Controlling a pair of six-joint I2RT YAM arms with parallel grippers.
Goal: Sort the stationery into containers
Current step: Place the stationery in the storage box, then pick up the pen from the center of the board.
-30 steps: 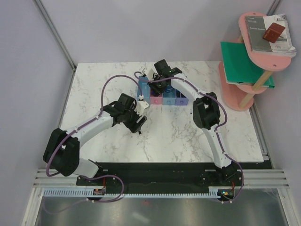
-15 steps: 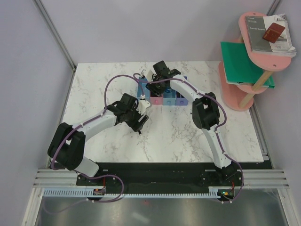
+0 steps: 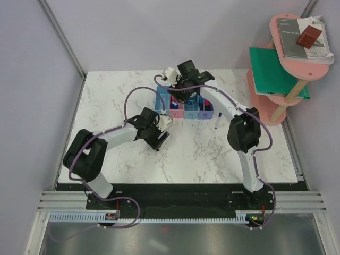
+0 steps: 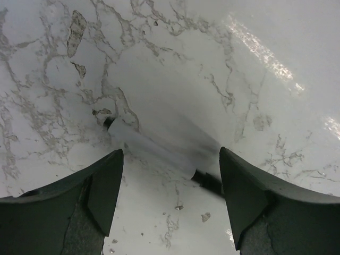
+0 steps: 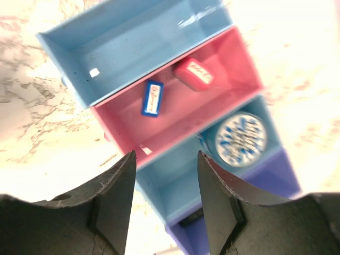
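Note:
The containers [image 3: 205, 113] form a row of four joined bins at the table's back centre. My right gripper [image 3: 187, 95] hovers over them, open and holding nothing [image 5: 166, 154]. In the right wrist view the first light blue bin [image 5: 133, 42] looks bare. The pink bin [image 5: 223, 90] holds a small blue block [image 5: 152, 98] and a pink eraser [image 5: 193, 74]. A round blue-and-white item [image 5: 241, 139] lies in the second light blue bin. My left gripper [image 3: 161, 139] stands open low over the marble, with a pale-barrelled, dark-ended pen [image 4: 154, 150] lying just beyond its fingertips. A blue-capped white marker [image 3: 218, 121] lies right of the bins.
A pink round shelf [image 3: 297, 64] with books and a green folder [image 3: 273, 74] stands on the table's back right corner. Grey walls close the left and back sides. The right arm's elbow [image 3: 243, 133] hangs over the table's right part.
The right gripper's jaws have opened over the bins and its arm has swung right, uncovering the white marker. The left arm has reached slightly farther right and lower.

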